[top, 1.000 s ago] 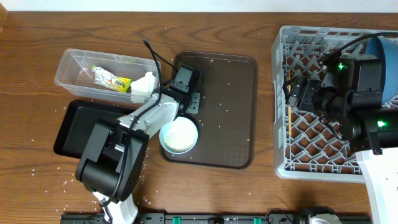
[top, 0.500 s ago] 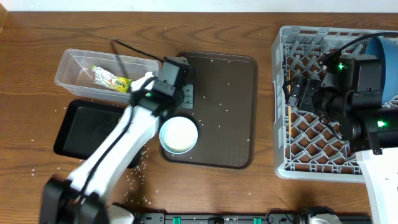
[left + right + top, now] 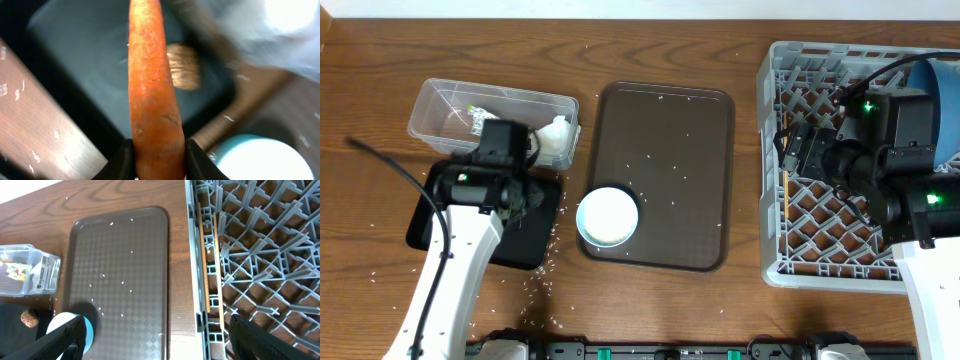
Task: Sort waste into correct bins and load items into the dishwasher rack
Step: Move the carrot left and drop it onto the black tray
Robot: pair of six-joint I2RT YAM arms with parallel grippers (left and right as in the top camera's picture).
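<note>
Overhead, the right arm covers much of the rack (image 3: 820,245), and the plate (image 3: 945,85) is cut off at the upper-right edge. The right wrist view plainly shows the chopsticks (image 3: 207,265) lying along the rack's left wall, and the right gripper (image 3: 162,342) spread wide and empty. The left arm hides part of the black tray (image 3: 420,220). Only the left wrist view shows us the carrot (image 3: 150,85), clamped in the left gripper (image 3: 159,159) above that tray and its blurred lump (image 3: 184,67).
</note>
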